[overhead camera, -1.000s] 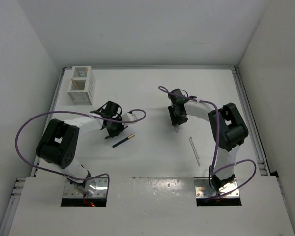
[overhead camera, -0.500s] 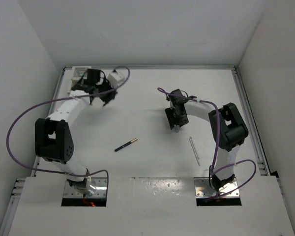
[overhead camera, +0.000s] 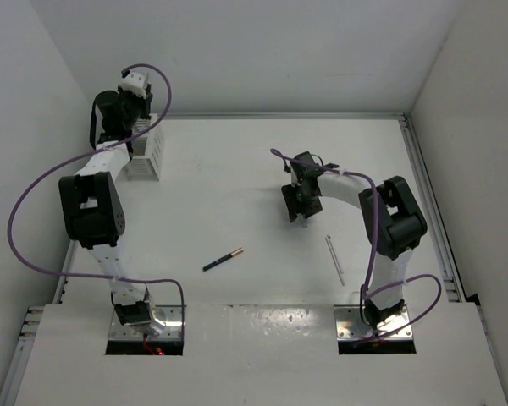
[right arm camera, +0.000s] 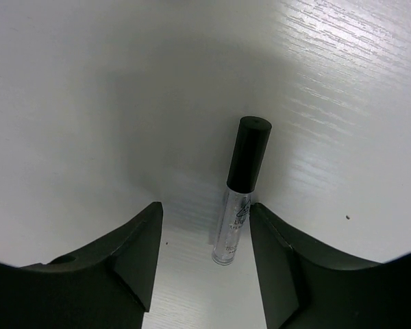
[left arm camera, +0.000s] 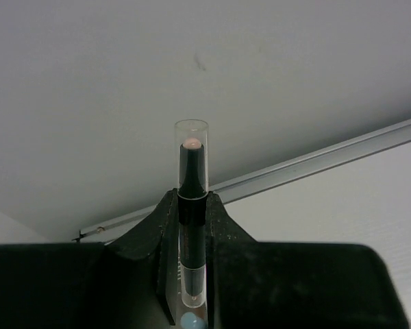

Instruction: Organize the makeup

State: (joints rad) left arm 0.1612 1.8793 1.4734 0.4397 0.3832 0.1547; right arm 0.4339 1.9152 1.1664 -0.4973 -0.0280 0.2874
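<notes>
My left gripper (left arm camera: 192, 205) is shut on a black makeup stick with a clear cap and a pink tip (left arm camera: 192, 161), which stands up between the fingers. From above, the left gripper (overhead camera: 110, 118) is raised at the back left, by the white slatted box (overhead camera: 148, 150). My right gripper (right arm camera: 205, 209) is open and low over the table, straddling a clear tube with a black cap (right arm camera: 243, 171) that lies close to its right finger. In the top view the right gripper (overhead camera: 298, 205) is right of centre. A dark pencil with a gold end (overhead camera: 223, 260) and a thin pale stick (overhead camera: 334, 258) lie on the table.
A metal rail (left arm camera: 315, 163) runs along the foot of the back wall. Purple cables (overhead camera: 34, 199) loop off both arms. The side walls stand close to the table's left and right edges.
The left arm swung from mid-table up to the back-left corner by the box, carrying the stick. The right gripper's jaws widened over the tube. The dark pencil shifted slightly nearer.
</notes>
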